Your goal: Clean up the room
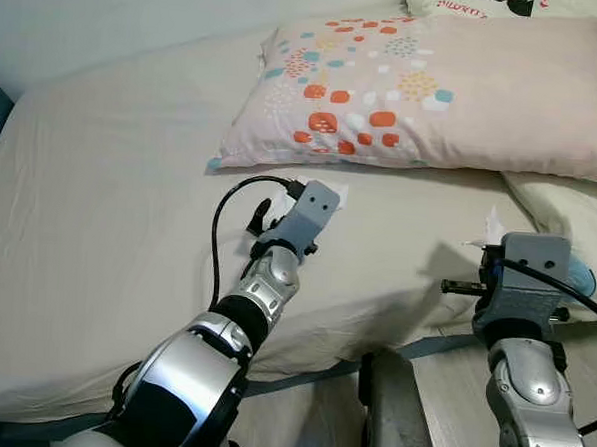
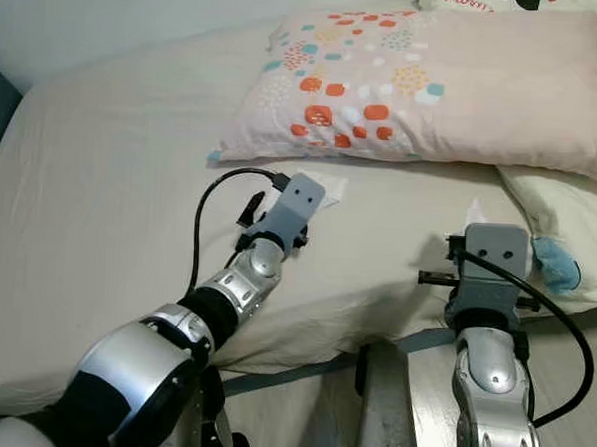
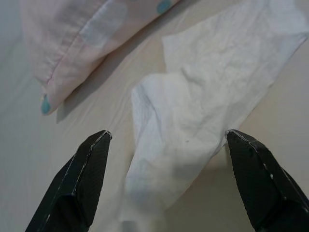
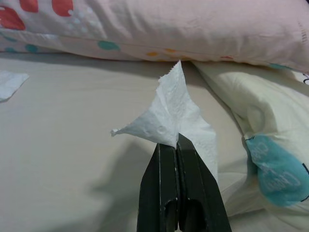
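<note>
1. While the room is being tidied, one white tissue (image 3: 193,125) lies flat on the bed (image 1: 108,224), just below the corner of the spotty pillow (image 1: 426,80).
2. That tissue is right in front of the left pincer (image 3: 166,140), between its two black fingers (image 3: 82,179). Its long side runs away from the pincer toward the pillow, at a slant.
3. The left pincer is wide open, with one finger on each side of the tissue. It holds nothing yet. I think it needs to go down a little and then close.
4. The left arm is much nearer to this tissue than the right arm is.
5. A second tissue (image 4: 169,118) sticks up from the right pincer (image 4: 176,145). That pincer is closed tight on it, above the bed near the edge.
6. Next to the right pincer sits a pale yellow pillow (image 4: 256,106) with a blue-green shape (image 4: 277,171) on it.
7. The floor (image 1: 450,382) shows below the bed edge, between the two arms.
8. The tissue is thin and soft, so it may slip or bunch up when pinched.
</note>
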